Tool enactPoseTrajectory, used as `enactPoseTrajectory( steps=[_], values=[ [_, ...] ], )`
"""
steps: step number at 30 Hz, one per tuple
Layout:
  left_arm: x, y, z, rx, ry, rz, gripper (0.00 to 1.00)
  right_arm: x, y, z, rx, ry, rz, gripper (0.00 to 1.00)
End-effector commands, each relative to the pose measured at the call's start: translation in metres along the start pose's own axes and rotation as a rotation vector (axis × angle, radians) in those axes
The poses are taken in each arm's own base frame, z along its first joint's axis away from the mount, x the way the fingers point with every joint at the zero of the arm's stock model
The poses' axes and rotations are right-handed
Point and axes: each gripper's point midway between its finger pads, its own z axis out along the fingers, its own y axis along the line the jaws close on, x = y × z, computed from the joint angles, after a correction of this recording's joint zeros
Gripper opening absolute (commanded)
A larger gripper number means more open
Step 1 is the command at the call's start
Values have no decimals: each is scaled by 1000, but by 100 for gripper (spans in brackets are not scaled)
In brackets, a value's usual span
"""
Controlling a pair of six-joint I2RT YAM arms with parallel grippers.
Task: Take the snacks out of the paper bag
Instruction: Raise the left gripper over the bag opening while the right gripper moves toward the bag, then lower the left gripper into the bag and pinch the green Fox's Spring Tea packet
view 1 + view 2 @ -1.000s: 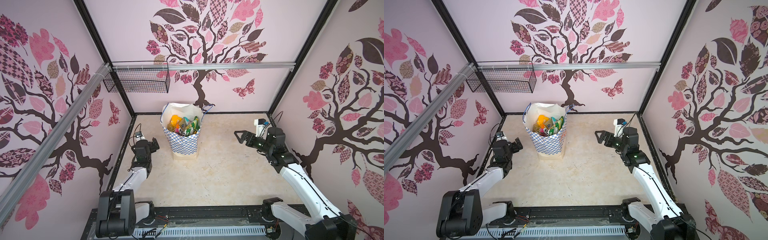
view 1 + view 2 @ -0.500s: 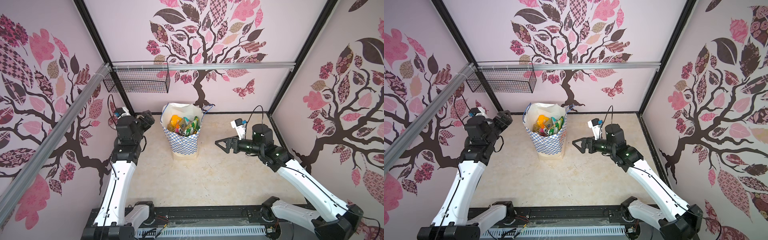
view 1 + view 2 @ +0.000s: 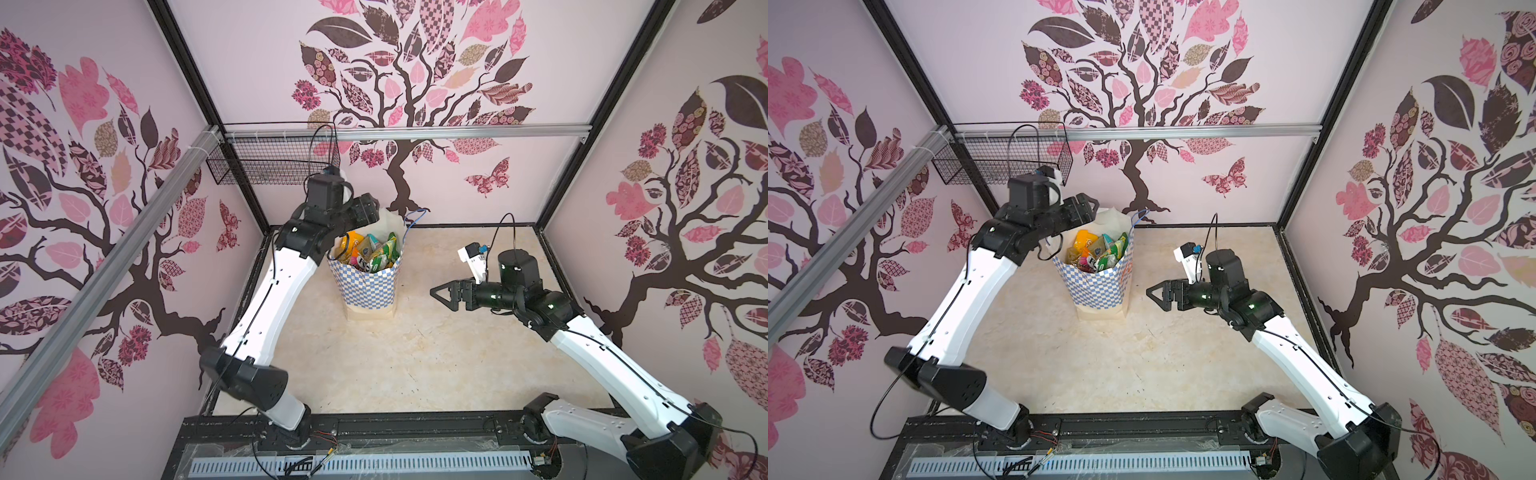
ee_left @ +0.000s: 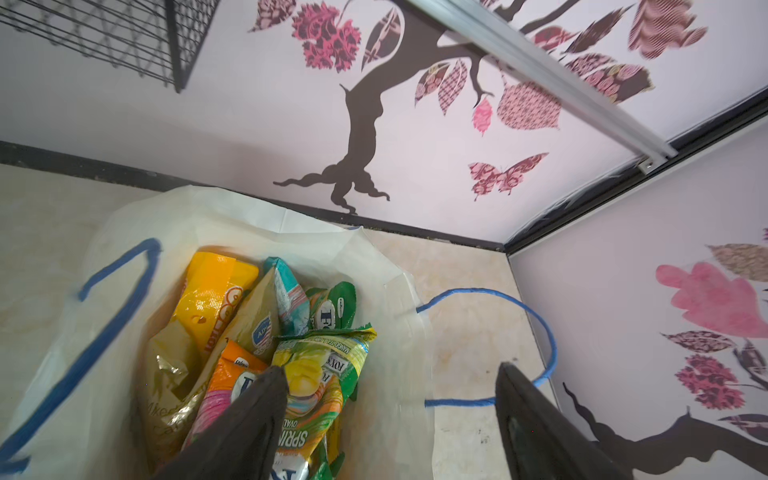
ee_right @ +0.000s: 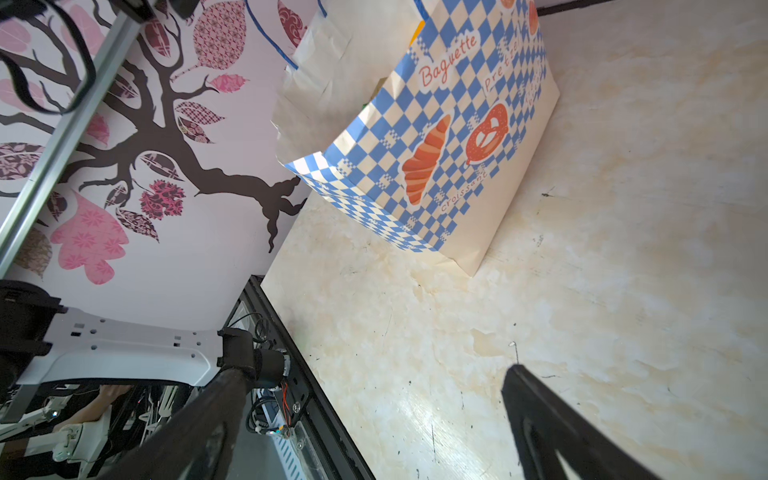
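Snacks (image 4: 257, 345), about seven packets, sit in one paper bag (image 3: 368, 286) mid-frame on the counter (image 3: 415, 357), left jaws spread over its top, right jaws spread at middle right.

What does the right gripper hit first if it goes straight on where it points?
Most likely the paper bag: the open right gripper points at its checked side, with nothing between them in both top views. Depth is unclear; it may strike low, near the cream base.
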Motion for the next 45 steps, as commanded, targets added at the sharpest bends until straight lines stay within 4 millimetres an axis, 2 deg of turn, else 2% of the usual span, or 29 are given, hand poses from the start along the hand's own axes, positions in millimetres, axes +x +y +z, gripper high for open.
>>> enactPoseTrajectory(
  steps=[1, 5, 10, 13, 22, 25, 28, 31, 34, 40, 45],
  values=[
    [19, 16, 22, -93, 117, 72, 81, -4, 0, 0, 25, 6, -22, 100],
    [42, 39, 57, -205, 227, 108, 81, -1, 0, 4, 11, 20, -13, 100],
    [81, 70, 94, -310, 376, 152, 81, 2, -1, 8, 7, 32, -4, 100],
    [101, 87, 110, -366, 430, 172, 81, 2, -2, 8, 12, 32, -6, 100],
    [148, 115, 148, -409, 537, 203, 80, 3, 1, 13, -10, 50, 2, 100],
    [167, 124, 159, -420, 590, 200, 77, 1, 3, 11, -13, 41, -3, 100],
    [179, 131, 164, -433, 622, 199, 63, -1, 3, 10, -11, 35, -4, 100],
    [177, 129, 162, -426, 611, 194, 43, -2, 4, 9, -13, 32, -3, 100],
    [164, 121, 156, -406, 571, 191, 26, -2, 4, 9, -10, 28, -4, 100],
    [133, 99, 137, -349, 503, 191, 0, -7, 6, 7, -5, 6, -1, 100],
    [111, 84, 120, -313, 448, 196, 0, -11, 8, 5, -12, -12, -3, 100]
  ],
)
